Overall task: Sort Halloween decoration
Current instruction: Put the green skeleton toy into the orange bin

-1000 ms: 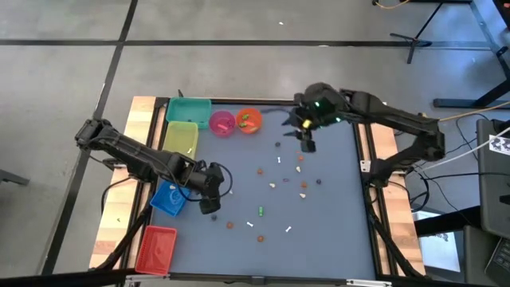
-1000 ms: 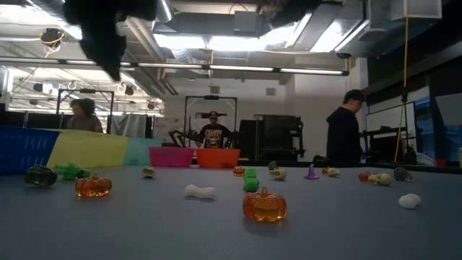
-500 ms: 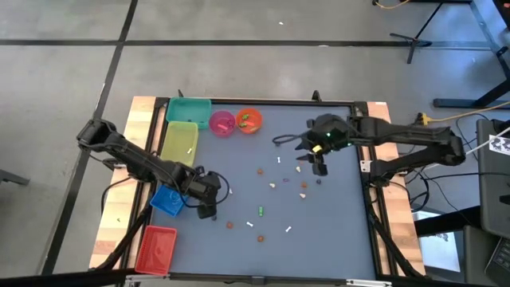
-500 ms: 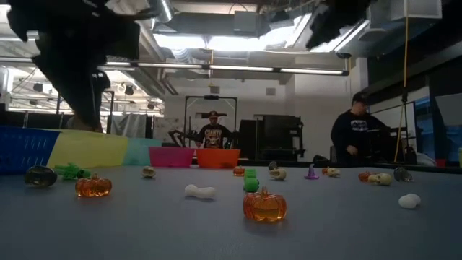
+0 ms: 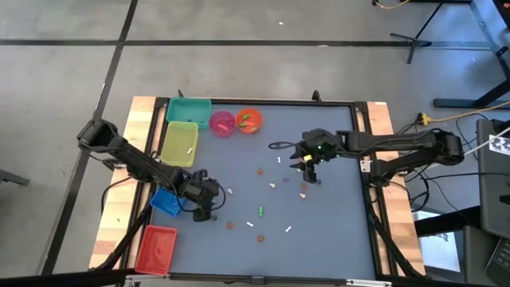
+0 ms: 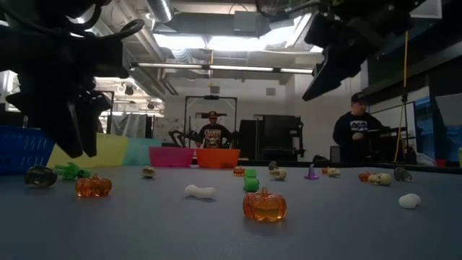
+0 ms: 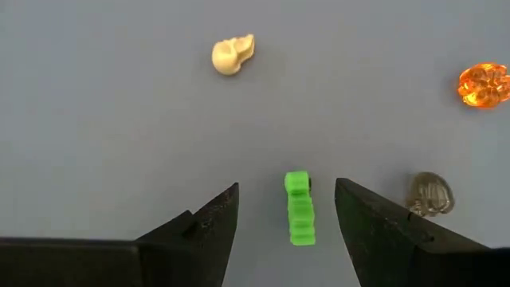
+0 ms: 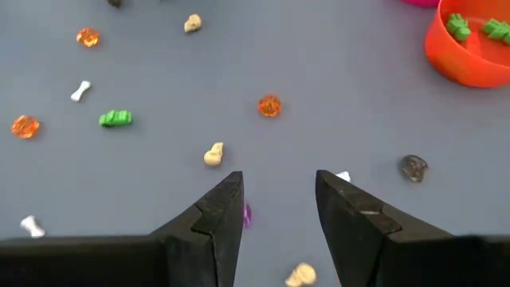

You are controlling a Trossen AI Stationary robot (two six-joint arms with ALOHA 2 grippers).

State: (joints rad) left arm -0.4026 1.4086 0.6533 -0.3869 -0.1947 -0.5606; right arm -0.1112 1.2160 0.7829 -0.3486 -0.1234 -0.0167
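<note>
Halloween decoration trinkets lie scattered on the grey table [image 5: 335, 231]. In the left wrist view a green trinket [image 7: 299, 209] lies flat between the fingers of my open left gripper [image 7: 287, 186], which touch nothing. A pale skull [image 7: 231, 54], a grey skull [image 7: 430, 194] and an orange pumpkin [image 7: 484, 84] lie nearby. That gripper [image 5: 205, 210] hangs just above the table by the blue bin. My right gripper [image 8: 278, 175] is open, higher over the table's middle right [image 5: 312, 167]. Beneath it lie a purple trinket [image 8: 247, 214] and a cream skull [image 8: 213, 154].
Along the left stand a teal bin [image 5: 190, 109], a yellow bin [image 5: 180, 142], a blue bin [image 5: 166, 201] and a red bin [image 5: 156, 247]. A pink bowl [image 5: 222, 123] and an orange bowl [image 5: 249, 119] holding green trinkets stand at the far edge. People stand in the room beyond.
Both grippers have come down toward the table. My right gripper has also travelled from the far edge toward the near edge, over the scattered trinkets. My left gripper has sunk beside the blue bin. No trinket has moved.
</note>
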